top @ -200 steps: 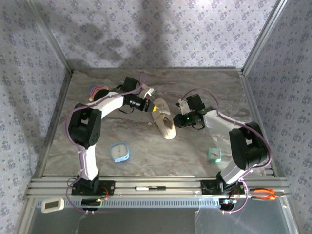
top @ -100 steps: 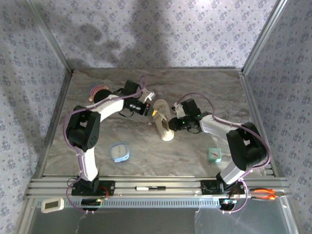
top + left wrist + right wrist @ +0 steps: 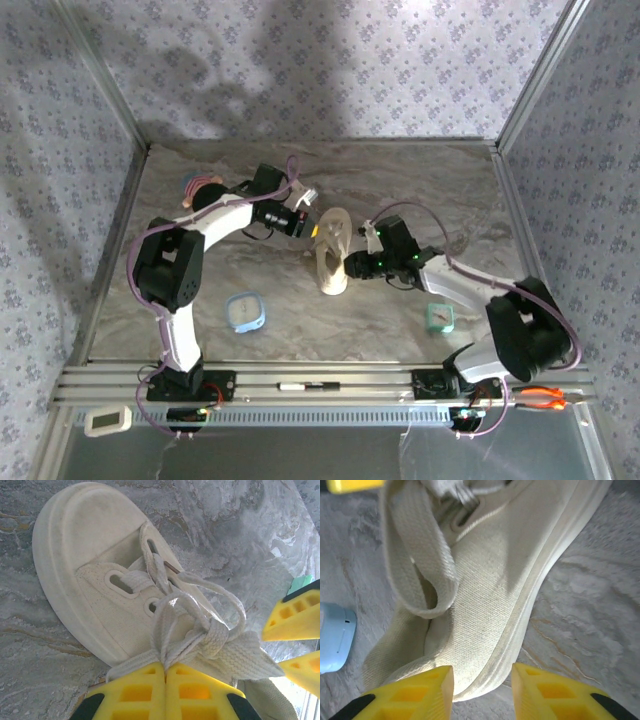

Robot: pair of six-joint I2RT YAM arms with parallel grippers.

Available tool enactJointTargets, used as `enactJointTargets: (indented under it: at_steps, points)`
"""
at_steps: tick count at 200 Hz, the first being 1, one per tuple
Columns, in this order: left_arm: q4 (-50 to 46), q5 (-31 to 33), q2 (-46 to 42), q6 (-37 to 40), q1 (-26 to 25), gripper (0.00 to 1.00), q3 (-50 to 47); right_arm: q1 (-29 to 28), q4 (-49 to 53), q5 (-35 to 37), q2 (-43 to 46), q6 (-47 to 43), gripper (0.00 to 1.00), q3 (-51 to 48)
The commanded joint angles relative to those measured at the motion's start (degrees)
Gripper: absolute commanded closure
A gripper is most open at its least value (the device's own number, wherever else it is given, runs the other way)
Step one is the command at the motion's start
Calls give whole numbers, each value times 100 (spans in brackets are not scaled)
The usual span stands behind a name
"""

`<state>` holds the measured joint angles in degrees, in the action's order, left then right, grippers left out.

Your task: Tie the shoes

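Knot-tightening, I judge; my L gripper point(image 3: 165, 672), bottom centre, clamped on laces point(image 3: 192, 632) atop shoe point(image 3: 82, 540); R gripper point(image 3: 482, 680) part-open, empty; next: grasp loose loop point(image 3: 417, 575), pull outward.

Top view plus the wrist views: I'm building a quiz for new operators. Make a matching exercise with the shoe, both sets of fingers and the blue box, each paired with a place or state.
Column one
1. shoe
2. left fingers
3. right fingers
4. blue box

Column two
a. apart, at the shoe's sole edge
b. alone, left of the shoe and nearer the front
c. shut on a lace
d. lying between both sets of fingers

Pairs: 1-d, 2-c, 3-a, 4-b
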<state>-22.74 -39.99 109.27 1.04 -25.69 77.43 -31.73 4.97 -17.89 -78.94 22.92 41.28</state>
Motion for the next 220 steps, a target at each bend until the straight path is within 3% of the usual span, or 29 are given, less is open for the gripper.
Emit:
enactJointTargets:
  at_steps: [1, 41, 125, 143, 169, 181, 188, 220]
  points:
    - [-260, -44, -214, 53, -32, 100, 185, -51, 441, 721, 610, -265, 58, 111]
    - [-301, -27, -215, 42, -44, 100, 260, -299, 1061, 869, 299, -956, 42, 916]
    - [-511, 8, -179, 65, -50, 100, 490, -490, 1500, 955, -1335, -1666, 37, 2130]
    - [-537, 41, -187, 88, -50, 100, 510, -479, 1615, 1100, -1379, -1734, 48, 2200]
    - [-577, 102, -237, 124, -41, 100, 491, -388, 1708, 1197, -1197, -1863, 85, 2119]
    - [-631, 176, -249, 151, -40, 100, 482, -315, 1732, 1183, -1090, -1925, 96, 2063]
    - [-662, 216, -258, 173, -41, 100, 472, -264, 1743, 1151, -1056, -1953, 100, 2045]
    - [-723, 430, -318, 256, -41, 100, 338, -29, 1779, 891, -981, -2052, 100, 1990]
